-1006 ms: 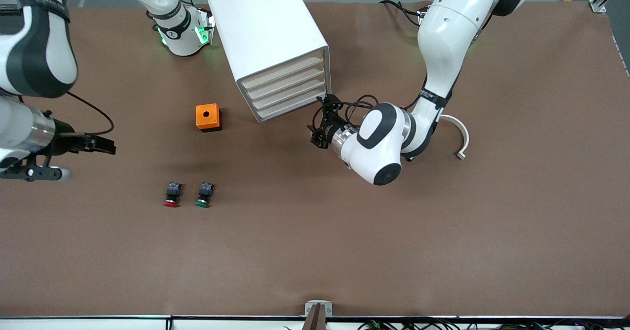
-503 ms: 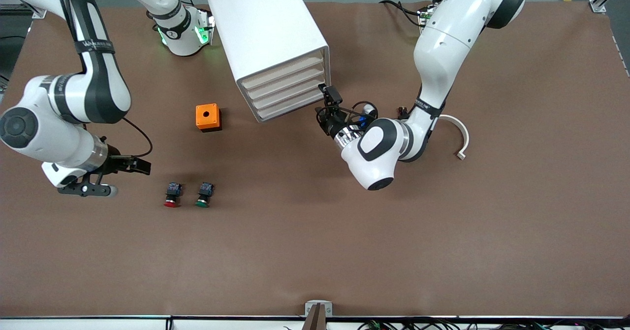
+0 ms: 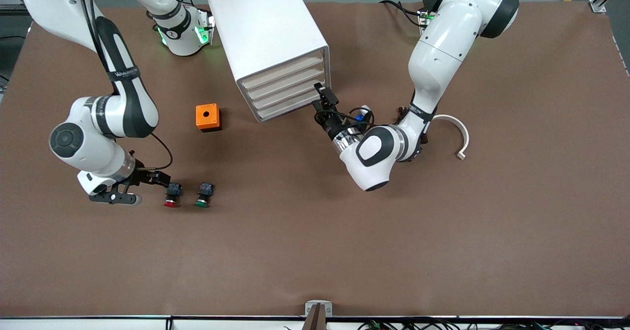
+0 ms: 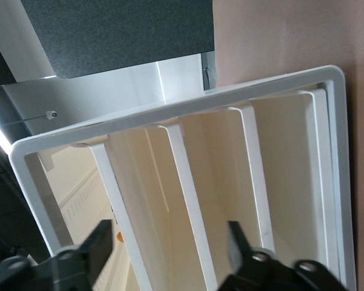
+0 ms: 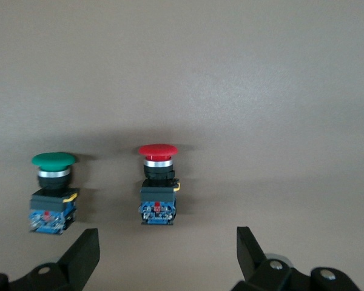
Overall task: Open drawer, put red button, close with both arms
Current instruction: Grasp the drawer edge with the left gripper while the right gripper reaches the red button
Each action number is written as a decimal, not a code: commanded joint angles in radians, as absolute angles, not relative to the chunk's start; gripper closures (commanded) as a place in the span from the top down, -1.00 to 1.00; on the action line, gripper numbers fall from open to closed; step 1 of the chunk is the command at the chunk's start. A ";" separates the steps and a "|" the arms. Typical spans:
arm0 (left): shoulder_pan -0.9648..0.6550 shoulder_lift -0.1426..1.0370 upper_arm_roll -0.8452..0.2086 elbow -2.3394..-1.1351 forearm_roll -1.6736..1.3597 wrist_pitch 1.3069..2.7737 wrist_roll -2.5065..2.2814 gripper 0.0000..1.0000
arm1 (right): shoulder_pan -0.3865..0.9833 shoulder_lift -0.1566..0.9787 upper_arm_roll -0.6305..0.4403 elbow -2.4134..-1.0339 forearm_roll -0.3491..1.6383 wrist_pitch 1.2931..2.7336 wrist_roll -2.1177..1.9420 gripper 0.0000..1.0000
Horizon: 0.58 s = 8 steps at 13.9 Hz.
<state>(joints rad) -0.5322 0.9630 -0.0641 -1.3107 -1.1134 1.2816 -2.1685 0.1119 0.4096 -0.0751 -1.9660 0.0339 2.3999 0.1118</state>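
Observation:
The white cabinet (image 3: pixel 268 39) stands at the back with four cream drawer fronts (image 3: pixel 285 91), all pushed in. My left gripper (image 3: pixel 322 97) is open at the lower drawers, at the cabinet's corner toward the left arm's end. In the left wrist view the drawer fronts (image 4: pixel 188 182) fill the picture between my open left gripper (image 4: pixel 170 248). The red button (image 3: pixel 171 196) lies on the table beside the green one (image 3: pixel 203 195). My right gripper (image 3: pixel 160 178) is open and empty, just short of the red button (image 5: pixel 158 185), which lies in line with the gap of my right gripper (image 5: pixel 167 248).
A small orange box with a round hole (image 3: pixel 207 117) sits between the buttons and the cabinet. The green button (image 5: pixel 51 194) lies close beside the red one. A white curved piece (image 3: pixel 457 133) lies near the left arm's elbow.
My right arm has swung in from the table's edge to the red button. My left gripper has moved up to the cabinet's front corner.

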 commanded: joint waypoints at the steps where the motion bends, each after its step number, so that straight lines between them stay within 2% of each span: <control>1: -0.538 0.973 -0.083 -1.313 -1.138 1.266 -2.194 -0.05 | 0.149 0.437 -0.077 -2.002 0.046 2.492 0.184 1.00; 8: -0.551 0.980 -0.107 -1.344 -1.132 1.278 -2.235 -0.10 | 0.167 0.532 -0.078 -2.006 0.040 2.599 0.201 1.00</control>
